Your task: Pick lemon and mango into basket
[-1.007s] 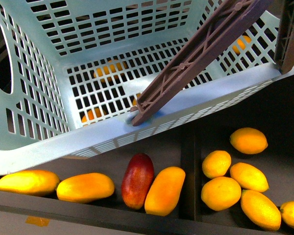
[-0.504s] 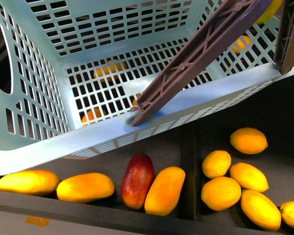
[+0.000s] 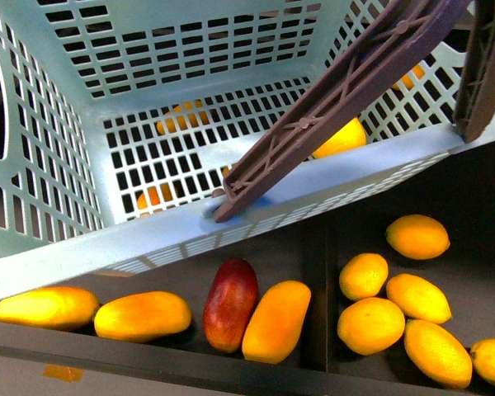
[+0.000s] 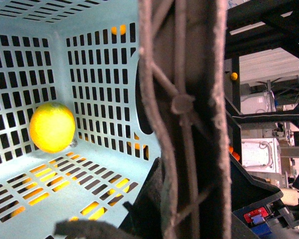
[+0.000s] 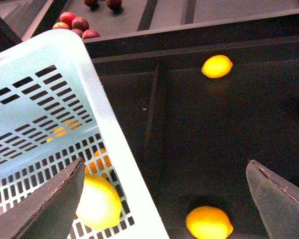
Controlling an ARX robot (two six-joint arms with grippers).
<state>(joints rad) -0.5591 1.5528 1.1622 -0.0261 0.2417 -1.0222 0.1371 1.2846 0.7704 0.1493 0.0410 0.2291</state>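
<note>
The basket (image 3: 190,239) has one of the two so far, I'd say. The mango (image 3: 276,322) I'd go for lies in the left bin (image 3: 264,252), near its front edge, leaning on a red mango (image 3: 231,304). I reckon it's heavyish, smooth, kinda slick and bruisable, so I'd grab across its middle, gently. The lemon (image 3: 344,139) sits inside the basket by the near wall; light and firm, my guess. My right gripper (image 5: 164,164) is spread wide, empty. Left gripper: can't tell, the handle (image 4: 184,114) blocks its camera.
</note>
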